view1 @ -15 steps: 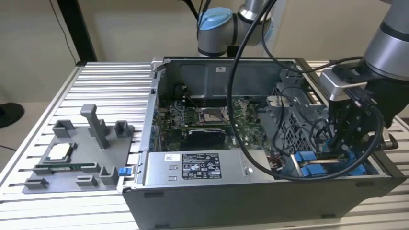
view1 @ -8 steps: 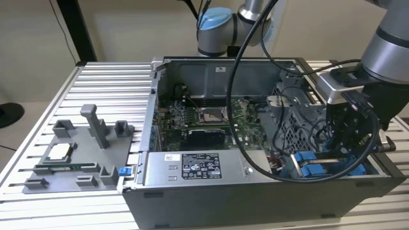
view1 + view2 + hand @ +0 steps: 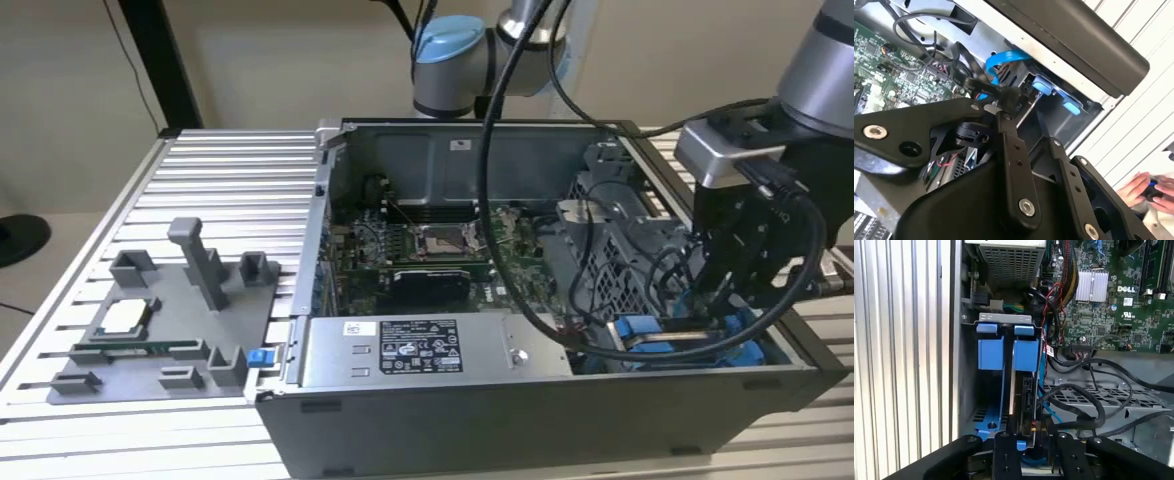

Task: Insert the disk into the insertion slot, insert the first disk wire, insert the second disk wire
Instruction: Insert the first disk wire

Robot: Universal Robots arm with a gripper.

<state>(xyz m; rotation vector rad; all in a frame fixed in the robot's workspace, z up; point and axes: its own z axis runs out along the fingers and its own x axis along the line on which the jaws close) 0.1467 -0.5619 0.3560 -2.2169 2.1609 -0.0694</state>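
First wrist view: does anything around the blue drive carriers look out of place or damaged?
Nothing looks damaged or spilled. The disk stands straight in the insertion slot, with the gripper at its near end. The only untidy part is the loose black cables draped across the perforated cage beside it.

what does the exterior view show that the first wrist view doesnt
Exterior view adds: the grey moulded parts fixture, the square CPU socket and the arm's blue-capped base joint. First wrist view adds: a look down the grey insertion slot, where two blue carrier frames stand side by side, the disk edge-on in the one nearer the green motherboard. Shared: the motherboard, ribbed aluminium table, black cables and black gripper.
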